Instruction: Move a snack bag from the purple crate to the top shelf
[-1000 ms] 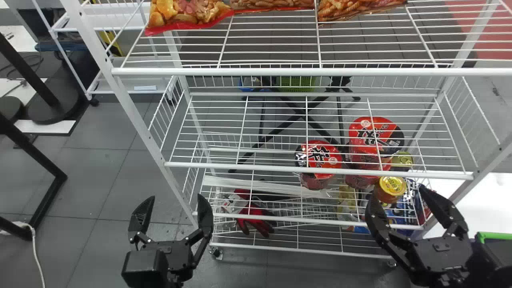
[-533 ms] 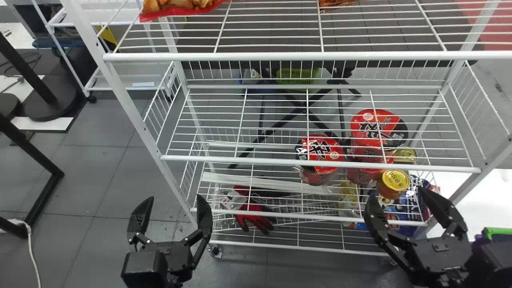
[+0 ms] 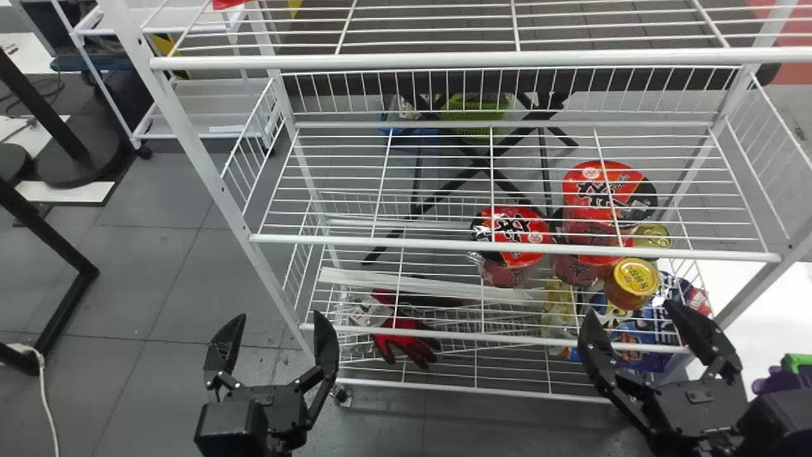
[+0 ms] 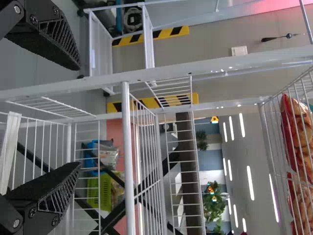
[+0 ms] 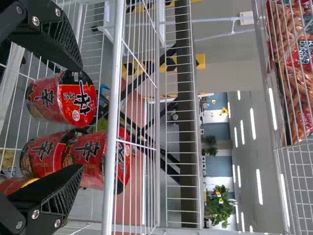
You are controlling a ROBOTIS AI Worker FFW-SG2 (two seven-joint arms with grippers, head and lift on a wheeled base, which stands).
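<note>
Eyeing purple crate (image 3: 779,383), R of rack (image 3: 380,61); target prob. inside, light, soft, crushable like snack bags (image 5: 289,81) atop rack. I'd pinch its middle. L gripper (image 3: 278,317), R gripper (image 3: 631,310) wide open, empty, nr. rack.

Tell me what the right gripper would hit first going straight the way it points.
The right gripper would probably meet the red noodle cups first; depth is unclear, so the rack's white front rail might catch it sooner.

Red cups (image 3: 517,238) near a yellow-lidded jar (image 3: 632,284), a red glove (image 3: 406,344), a green basket (image 3: 472,106) behind
</note>
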